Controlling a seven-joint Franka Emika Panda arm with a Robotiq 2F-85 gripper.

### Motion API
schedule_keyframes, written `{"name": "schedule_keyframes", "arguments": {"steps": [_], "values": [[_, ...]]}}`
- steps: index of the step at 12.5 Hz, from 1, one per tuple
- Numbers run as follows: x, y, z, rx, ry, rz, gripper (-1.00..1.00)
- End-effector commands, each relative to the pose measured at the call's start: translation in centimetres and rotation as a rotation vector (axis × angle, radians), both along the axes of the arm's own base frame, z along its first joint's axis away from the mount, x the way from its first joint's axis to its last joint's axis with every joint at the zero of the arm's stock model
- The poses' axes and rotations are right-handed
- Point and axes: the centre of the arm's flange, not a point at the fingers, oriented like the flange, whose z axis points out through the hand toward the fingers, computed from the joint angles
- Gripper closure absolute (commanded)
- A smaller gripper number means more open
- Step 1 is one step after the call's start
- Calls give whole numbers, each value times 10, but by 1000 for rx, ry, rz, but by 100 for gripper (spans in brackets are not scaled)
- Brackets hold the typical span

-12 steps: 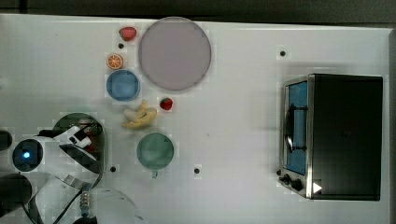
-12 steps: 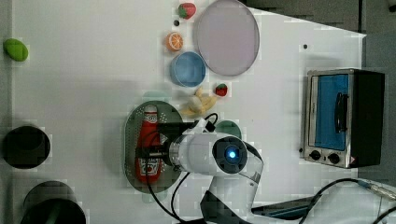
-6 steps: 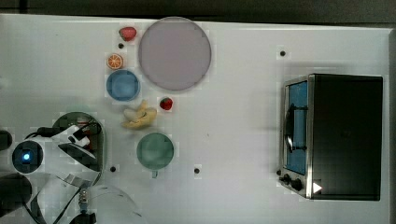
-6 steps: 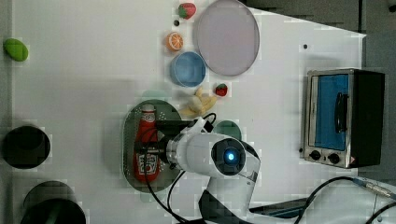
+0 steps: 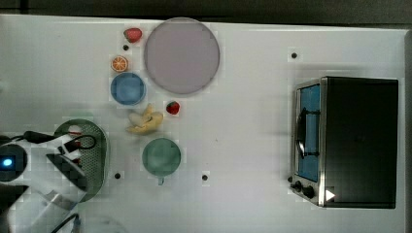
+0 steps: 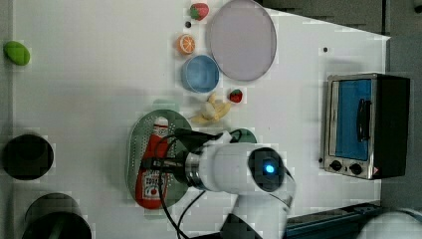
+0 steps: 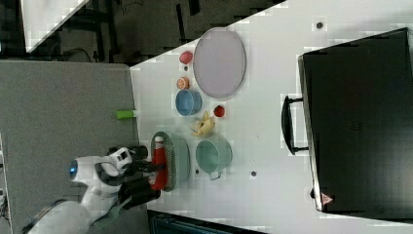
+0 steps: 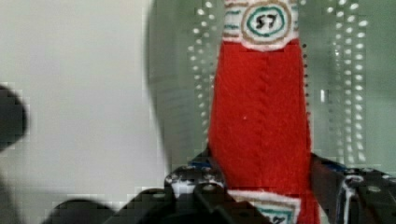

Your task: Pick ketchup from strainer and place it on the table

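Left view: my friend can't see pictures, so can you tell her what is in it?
A white robot arm's gripper reaches across a red ketchup bottle held over a pale green strainer on a white table. Beyond the strainer are a banana, a blue bowl, a lilac plate and a toaster oven.

open table (image 6: 84,74) beside strainer (image 6: 133,149), cup (image 5: 161,156) opposite

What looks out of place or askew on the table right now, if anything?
One stray: a small green object lies alone at the left view's far left, far from the other toys. Otherwise nothing looks spilled or damaged. The ketchup is held over the strainer with the gripper closed across its middle, as expected.
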Motion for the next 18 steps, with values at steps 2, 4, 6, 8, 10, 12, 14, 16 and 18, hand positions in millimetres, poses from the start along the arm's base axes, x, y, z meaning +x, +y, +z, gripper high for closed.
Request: {"name": "schedule_keyframes", "arguments": {"steps": [2, 4, 6, 8, 10, 12, 14, 16, 18], "values": [[15, 9, 100, 19, -1, 43, -13], [37, -4, 131, -3, 15, 99, -13], [63, -25, 158, -21, 12, 104, -13], [91, -52, 182, -25, -3, 78, -13], [119, -87, 202, -26, -33, 55, -13], [143, -129, 215, -32, -45, 32, -13], [158, -174, 217, -58, -25, 14, -13], [166, -221, 215, -114, 7, -6, -13], [173, -267, 214, -187, 12, 8, -13]]}}
